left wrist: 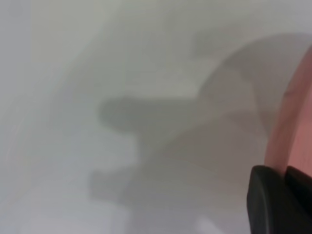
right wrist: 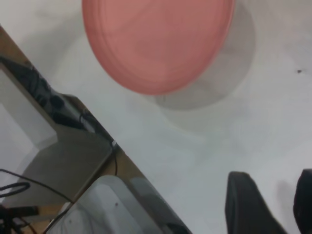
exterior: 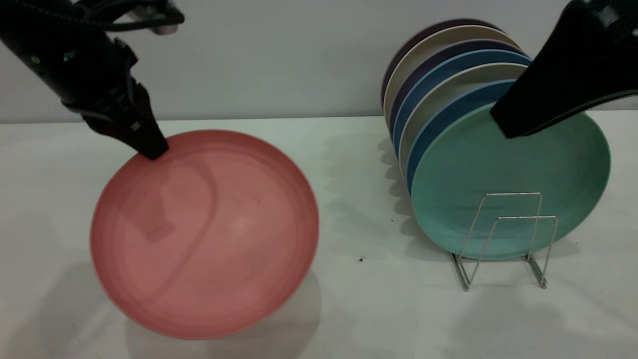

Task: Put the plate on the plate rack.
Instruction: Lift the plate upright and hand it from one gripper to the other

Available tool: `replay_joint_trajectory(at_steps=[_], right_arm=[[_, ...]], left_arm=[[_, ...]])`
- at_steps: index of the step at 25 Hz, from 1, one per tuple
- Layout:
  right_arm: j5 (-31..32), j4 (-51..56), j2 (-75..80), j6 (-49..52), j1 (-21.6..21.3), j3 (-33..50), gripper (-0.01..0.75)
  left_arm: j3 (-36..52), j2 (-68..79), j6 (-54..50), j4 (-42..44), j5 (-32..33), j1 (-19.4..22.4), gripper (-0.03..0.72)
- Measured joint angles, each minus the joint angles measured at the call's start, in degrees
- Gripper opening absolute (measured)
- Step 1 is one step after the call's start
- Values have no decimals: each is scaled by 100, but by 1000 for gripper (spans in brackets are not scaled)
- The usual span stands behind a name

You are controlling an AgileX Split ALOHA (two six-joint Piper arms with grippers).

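The salmon-pink plate (exterior: 204,232) is tilted up off the white table at the left. My left gripper (exterior: 152,147) is shut on its far upper-left rim; in the left wrist view the pink rim (left wrist: 287,126) sits pinched between the black fingers (left wrist: 265,200). The plate also shows in the right wrist view (right wrist: 156,41). The silver wire plate rack (exterior: 503,239) stands at the right with its two front loops free. My right gripper (exterior: 508,122) hovers in front of the racked plates, open and empty, its fingers (right wrist: 246,204) apart.
Several plates stand upright in the rack: a teal-green one (exterior: 508,184) in front, blue, cream and purple ones behind. The table's edge (right wrist: 97,126), with cables beyond it, shows in the right wrist view.
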Motion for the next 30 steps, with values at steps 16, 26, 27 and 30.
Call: replay_joint_trajectory(at_steps=[16,26,27,30], right_arm=[[-621,767,1000,-811,628,-27,385],[-924,1784,1480,-1522,628,-38,431],[-937,1862,1500,-1591,628,-38,431],[-970,1968,1534,-1717,628,-38,431]], left_arm=[[7,-491,18,-1,166,-716,12],[7,-529,18,-69,261,-940,12],[7,-529,18,-74,261,-979,12],[7,-529,18,-94,261,-1047,12]])
